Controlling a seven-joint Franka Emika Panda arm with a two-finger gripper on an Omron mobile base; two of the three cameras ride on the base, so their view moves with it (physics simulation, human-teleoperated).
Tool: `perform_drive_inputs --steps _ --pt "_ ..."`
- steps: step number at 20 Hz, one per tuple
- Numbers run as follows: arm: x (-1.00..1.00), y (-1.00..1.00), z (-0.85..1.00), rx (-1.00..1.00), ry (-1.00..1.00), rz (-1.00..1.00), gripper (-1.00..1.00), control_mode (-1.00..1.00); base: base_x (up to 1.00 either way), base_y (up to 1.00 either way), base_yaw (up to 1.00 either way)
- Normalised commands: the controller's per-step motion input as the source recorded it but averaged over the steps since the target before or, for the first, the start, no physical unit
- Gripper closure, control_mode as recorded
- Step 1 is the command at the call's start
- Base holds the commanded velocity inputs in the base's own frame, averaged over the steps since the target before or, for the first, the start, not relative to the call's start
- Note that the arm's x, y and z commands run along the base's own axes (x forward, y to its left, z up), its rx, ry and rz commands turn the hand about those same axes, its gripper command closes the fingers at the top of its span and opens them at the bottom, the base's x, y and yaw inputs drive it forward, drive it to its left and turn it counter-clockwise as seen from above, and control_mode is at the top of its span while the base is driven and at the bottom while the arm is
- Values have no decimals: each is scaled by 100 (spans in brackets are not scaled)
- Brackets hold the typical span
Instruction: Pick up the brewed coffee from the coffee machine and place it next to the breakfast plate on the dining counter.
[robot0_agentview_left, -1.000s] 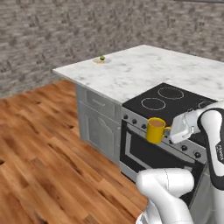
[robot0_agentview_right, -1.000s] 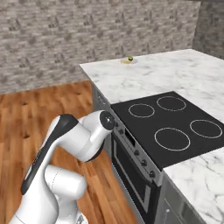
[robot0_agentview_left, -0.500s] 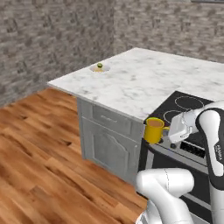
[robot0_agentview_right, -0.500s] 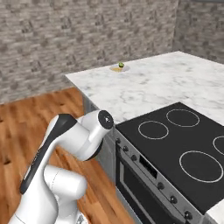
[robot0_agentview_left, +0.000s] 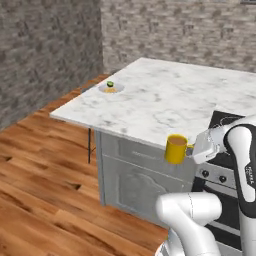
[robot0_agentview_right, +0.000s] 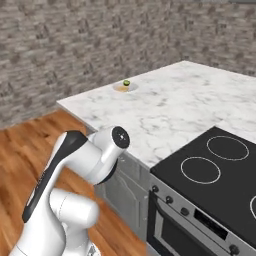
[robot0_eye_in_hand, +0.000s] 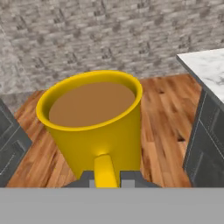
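We note a grey-brown brick wall behind the island; a reddish-brown wooden plank floor below it; a black glass cooktop with white rings set over a grey oven front with dark knobs; pale grey panelled cabinet doors under the marble.

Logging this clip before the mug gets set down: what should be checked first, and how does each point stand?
1. Mug held by its handle in the gripper: ok.
2. Mug upright, coffee inside, no spill seen: ok.
3. Mug over the counter: not ok, it hangs beside the edge, in front of the cabinets.
4. Plate in sight at the far corner: ok.
5. Free marble next to the plate: ok.
6. How firmly the fingers grip: cannot tell.
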Motion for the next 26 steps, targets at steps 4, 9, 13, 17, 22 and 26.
perform_drive_inputs --steps 4,9,13,17,22,26 --pt "0 0 0 0 0 0 100 100 68 100 -29" --pt "0 0 0 0 0 0 100 100 71 100 -31" --pt "0 0 0 0 0 0 100 100 77 100 -35" --pt "0 0 0 0 0 0 100 100 75 100 -39" --pt "0 0 0 0 0 0 100 100 68 100 -46" --pt "0 0 0 0 0 0 100 100 66 100 -52"
